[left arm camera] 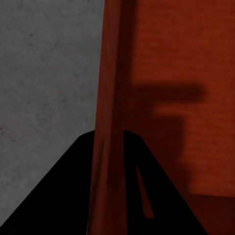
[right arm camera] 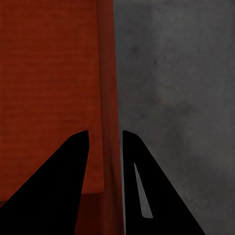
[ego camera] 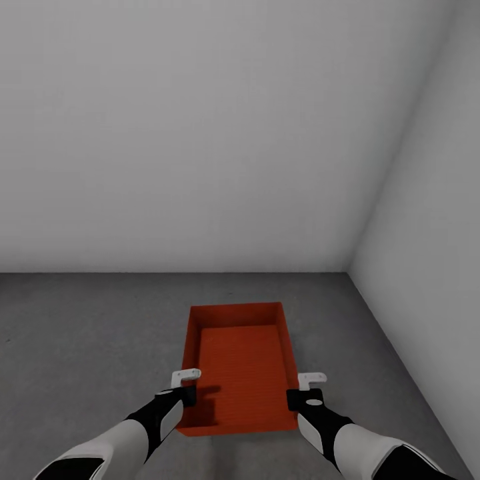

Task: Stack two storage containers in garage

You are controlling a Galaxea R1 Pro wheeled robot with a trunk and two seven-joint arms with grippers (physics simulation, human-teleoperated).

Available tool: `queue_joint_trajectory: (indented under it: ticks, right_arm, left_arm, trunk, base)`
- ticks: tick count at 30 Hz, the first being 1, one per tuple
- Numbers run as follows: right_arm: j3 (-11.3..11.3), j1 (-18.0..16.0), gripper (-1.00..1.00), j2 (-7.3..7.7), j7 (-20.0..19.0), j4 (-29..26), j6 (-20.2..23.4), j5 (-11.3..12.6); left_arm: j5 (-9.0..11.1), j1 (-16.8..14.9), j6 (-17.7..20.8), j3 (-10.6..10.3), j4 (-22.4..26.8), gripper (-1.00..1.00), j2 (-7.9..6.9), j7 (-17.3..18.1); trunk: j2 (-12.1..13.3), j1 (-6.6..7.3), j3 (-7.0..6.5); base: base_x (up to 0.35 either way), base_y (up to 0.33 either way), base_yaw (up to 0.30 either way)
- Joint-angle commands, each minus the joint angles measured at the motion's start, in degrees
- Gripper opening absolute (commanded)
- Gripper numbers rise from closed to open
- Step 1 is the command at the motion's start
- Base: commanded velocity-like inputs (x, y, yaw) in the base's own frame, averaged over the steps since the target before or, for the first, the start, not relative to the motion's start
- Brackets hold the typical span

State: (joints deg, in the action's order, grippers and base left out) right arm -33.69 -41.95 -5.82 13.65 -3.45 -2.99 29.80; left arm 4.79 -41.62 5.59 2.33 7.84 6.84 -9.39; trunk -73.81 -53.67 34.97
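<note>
Left claw (ego camera: 187, 387) and right claw (ego camera: 308, 390) each straddled a long wall of the storage container (ego camera: 241, 367), apparently pinched shut; bin looked light, stiff, ribbed; wall tops seemed the best hold

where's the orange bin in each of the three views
Head view: storage container low centre held above the grey floor, between both grippers.
Left wrist view: its side wall rises between the fingers.
Right wrist view: its other wall stands between the fingers.
Shared landmark: the ribbed orange bottom.
</note>
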Motion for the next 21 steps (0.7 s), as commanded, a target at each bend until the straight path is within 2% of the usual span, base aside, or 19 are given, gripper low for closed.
queue_joint_trajectory:
  ticks: [1,21]
  right_arm:
    - [1.69,-0.06,-1.00,0.83,-3.02,-0.24,-1.58,-0.27]
    - [1.69,-0.06,-1.00,0.81,-3.02,-0.24,-1.53,-0.27]
  left_arm:
    - [1.97,0.05,0.30,-2.15,-0.11,-1.00,-2.54,-0.28]
    - [1.98,0.05,0.30,-2.15,-0.11,-1.00,-2.54,-0.28]
  trunk:
    - [-0.45,-0.22,0.24]
    - [-8.47,-4.62,4.22]
  base:
    - [0.000,0.000,0.000]
    - [0.000,0.000,0.000]
